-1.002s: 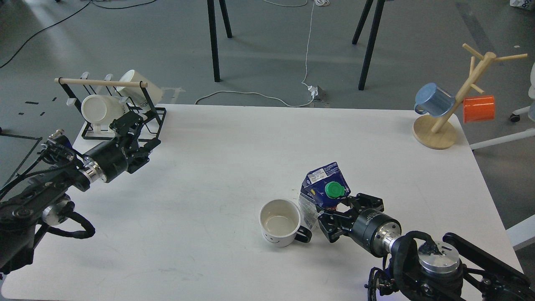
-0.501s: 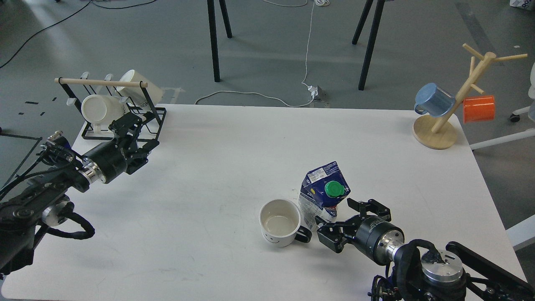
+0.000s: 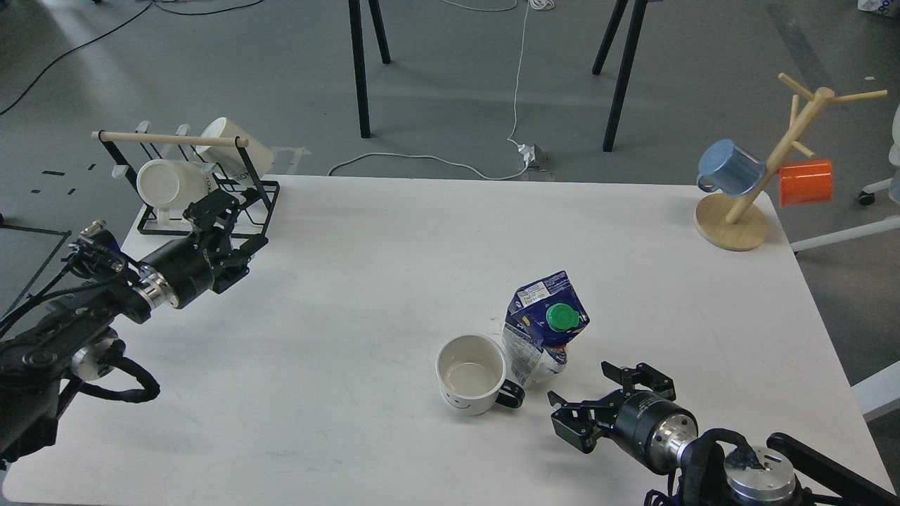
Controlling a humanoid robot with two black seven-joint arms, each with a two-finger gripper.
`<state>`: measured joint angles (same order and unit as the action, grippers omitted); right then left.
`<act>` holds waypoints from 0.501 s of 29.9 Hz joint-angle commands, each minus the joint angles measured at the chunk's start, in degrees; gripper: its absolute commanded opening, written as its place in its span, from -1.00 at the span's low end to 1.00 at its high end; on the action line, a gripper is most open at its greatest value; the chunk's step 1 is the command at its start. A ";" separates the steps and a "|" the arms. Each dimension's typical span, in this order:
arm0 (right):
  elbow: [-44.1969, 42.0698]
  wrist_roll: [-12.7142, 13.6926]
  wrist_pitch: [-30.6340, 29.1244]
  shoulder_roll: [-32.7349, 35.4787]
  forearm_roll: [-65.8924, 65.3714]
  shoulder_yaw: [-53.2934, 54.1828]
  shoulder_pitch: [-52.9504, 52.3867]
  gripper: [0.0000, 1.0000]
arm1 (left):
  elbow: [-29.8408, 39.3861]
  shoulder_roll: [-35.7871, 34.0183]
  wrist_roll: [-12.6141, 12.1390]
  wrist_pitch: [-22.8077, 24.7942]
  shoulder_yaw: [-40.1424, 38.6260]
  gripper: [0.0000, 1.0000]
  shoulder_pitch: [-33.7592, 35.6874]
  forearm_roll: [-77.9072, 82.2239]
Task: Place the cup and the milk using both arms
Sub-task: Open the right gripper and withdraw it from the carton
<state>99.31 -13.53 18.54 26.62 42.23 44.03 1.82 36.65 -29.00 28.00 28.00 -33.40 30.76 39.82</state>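
A white cup [image 3: 470,374] with a smiley face and a black handle stands upright on the white table [image 3: 394,253], near its front. A dented blue milk carton [image 3: 543,327] with a green cap stands right beside it, touching it on the right. My right gripper [image 3: 606,402] is open and empty, a little to the front right of the carton and apart from it. My left gripper [image 3: 223,226] is at the far left, just in front of the black rack; its fingers look apart and hold nothing.
A black wire rack [image 3: 204,184] with a wooden bar holds two white mugs at the back left corner. A wooden mug tree [image 3: 752,197] with a blue mug [image 3: 730,167] and an orange mug [image 3: 806,183] stands at the back right corner.
My right gripper has let go of the milk carton, opened, and drawn back toward the front right. The carton now stands free beside the cup. The left arm has barely moved.
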 commanded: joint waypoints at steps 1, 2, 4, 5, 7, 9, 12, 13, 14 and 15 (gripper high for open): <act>0.00 0.08 -2.97 2.90 0.04 0.27 1.34 0.93 | 0.00 0.00 0.00 0.00 0.00 0.86 0.00 0.00; 0.00 0.08 -3.76 4.04 0.04 0.36 1.69 0.93 | 0.09 0.00 0.00 0.00 0.00 0.86 0.00 0.00; 0.00 0.17 -4.73 5.80 0.04 0.53 2.22 0.93 | 0.00 0.00 0.00 0.00 0.00 0.86 0.00 0.00; 0.00 0.26 -5.00 6.68 0.04 0.62 2.31 0.93 | 0.09 0.00 0.00 0.00 0.00 0.86 0.00 0.00; 0.00 0.44 -5.70 8.62 0.04 0.88 2.66 0.93 | 0.00 0.00 0.00 0.00 0.00 0.86 0.00 0.00; 0.00 0.70 -6.58 11.16 0.04 1.06 2.66 0.93 | 0.00 0.00 0.00 0.00 0.00 0.86 0.00 0.00; -0.17 0.88 -8.33 14.15 0.05 1.85 2.66 0.93 | 0.00 0.00 0.00 0.00 0.00 0.86 0.00 -0.09; -0.35 1.14 -9.04 15.03 -0.04 2.20 2.58 0.93 | 0.00 -0.09 0.00 0.00 0.00 0.86 0.00 0.00; -0.61 1.57 -10.44 16.09 -0.39 2.73 2.58 0.93 | 0.00 0.00 0.00 0.00 0.00 0.86 0.00 -0.09; -0.87 2.10 -12.02 16.88 -0.74 3.34 2.49 0.93 | 0.00 -0.09 0.00 0.00 0.00 0.86 0.00 -0.09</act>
<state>99.04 -12.45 9.86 40.93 42.23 46.00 4.47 36.66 -29.00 28.00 28.00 -33.40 30.76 39.82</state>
